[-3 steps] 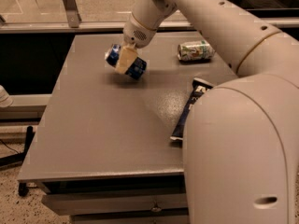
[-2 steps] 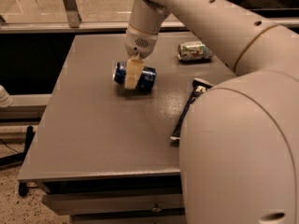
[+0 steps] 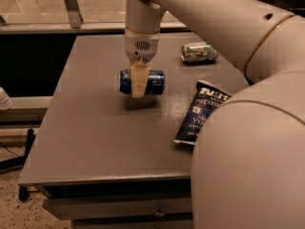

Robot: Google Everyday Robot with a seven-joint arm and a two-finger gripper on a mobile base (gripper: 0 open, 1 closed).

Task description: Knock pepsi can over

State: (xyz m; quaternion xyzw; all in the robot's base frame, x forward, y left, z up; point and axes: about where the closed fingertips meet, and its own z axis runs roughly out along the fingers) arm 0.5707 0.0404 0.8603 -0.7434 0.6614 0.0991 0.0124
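The pepsi can (image 3: 155,81) now lies on its side near the middle of the far half of the table (image 3: 95,142), silver top pointing left. The gripper (image 3: 138,87) comes straight down over it and straddles it across the middle, one finger in front and the other hidden behind. A second ago the can hung tilted in the gripper, further back and to the left; since then it has been swung flat and brought forward. Whether it rests on the table or hangs just above cannot be told. The knock-over looks nearly done, with the release under way
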